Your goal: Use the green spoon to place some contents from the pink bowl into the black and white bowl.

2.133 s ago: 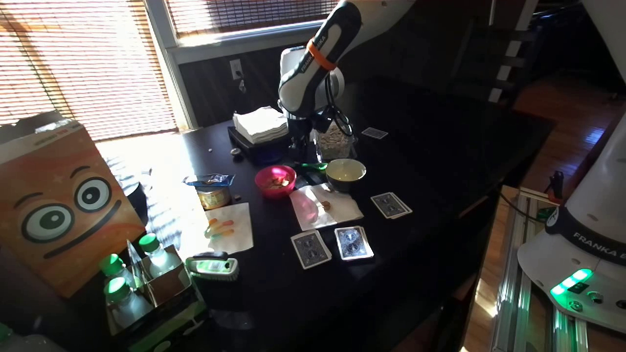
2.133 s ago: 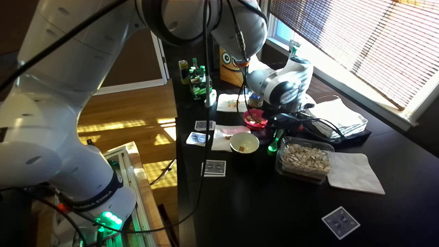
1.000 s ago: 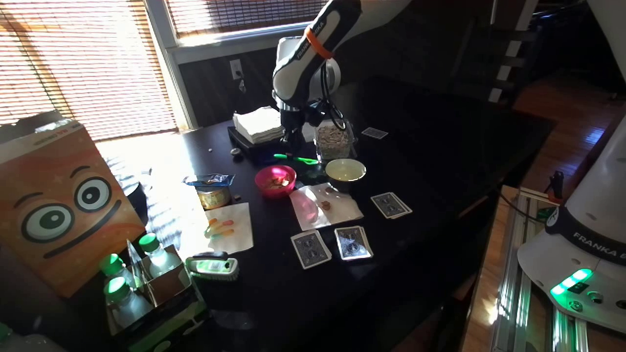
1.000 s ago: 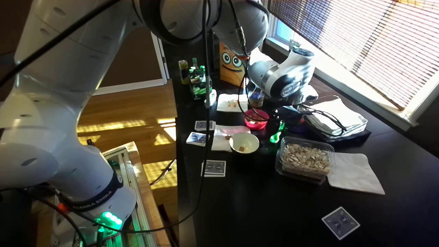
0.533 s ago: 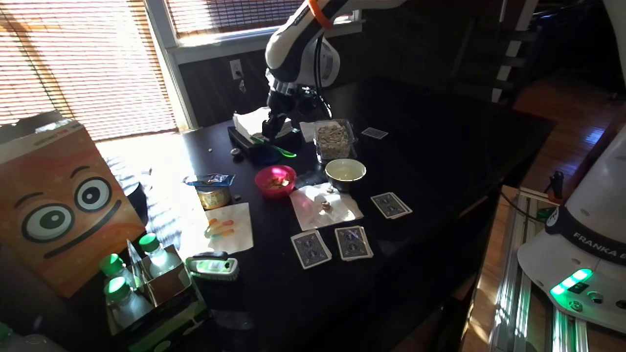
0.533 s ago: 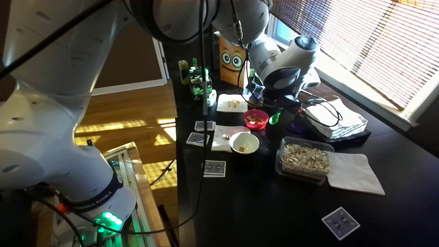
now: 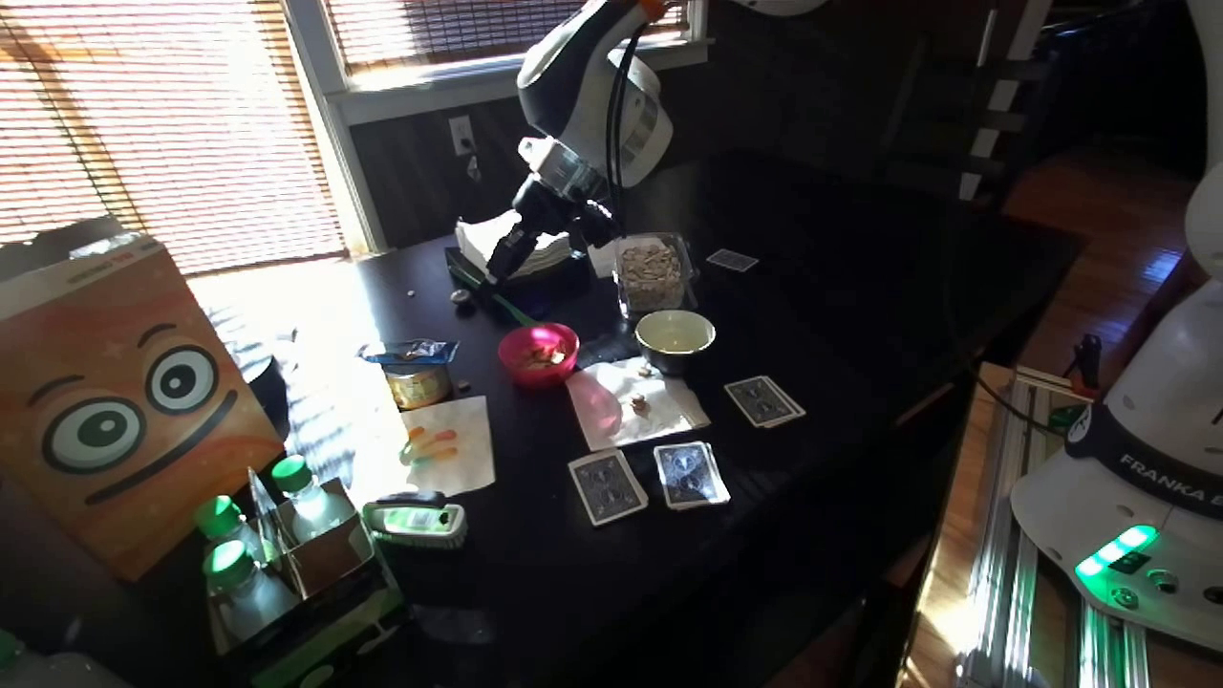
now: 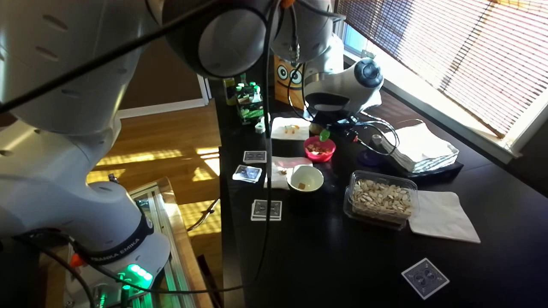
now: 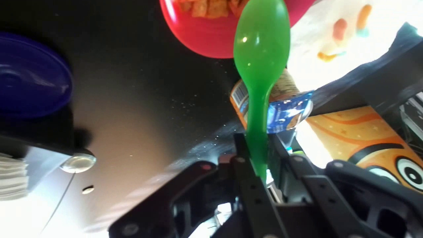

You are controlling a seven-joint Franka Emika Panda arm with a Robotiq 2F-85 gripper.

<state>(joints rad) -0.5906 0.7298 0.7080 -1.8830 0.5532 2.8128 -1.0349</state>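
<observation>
Above the dark worktop (image 8: 334, 256), near a stack of white napkins (image 8: 428, 143), the fingers (image 9: 279, 162) are clamped on the handle of the green spoon (image 9: 262, 43), its scoop slanting down toward the pink bowl (image 7: 530, 377). Wrist view: scoop crosses in front of the bowl's wall; in an exterior view it shows right at the rim. Touching or just clear, cannot tell. Pink bowl upright in both exterior views, orange-brown pieces (image 9: 208, 8) inside. Near it the black and white bowl (image 7: 675, 362), also upright, pale within and dark outside; one small brown square (image 8: 302, 185) lies in it. Close to that bowl, a clear tub (image 8: 372, 217) of pale flat seeds (image 8: 383, 199). Beside both bowls a flat napkin (image 7: 659, 425) with a few brown bits (image 7: 638, 403); past its edge, two piles of playing cards (image 7: 690, 473) side by side, backs up. On the pink bowl's other side, a round can (image 7: 418, 389) topped with a blue wrapper (image 7: 411, 353). Dark blue disc (image 9: 29, 77) on the worktop by the napkin stack; lid or dish, cannot tell.
</observation>
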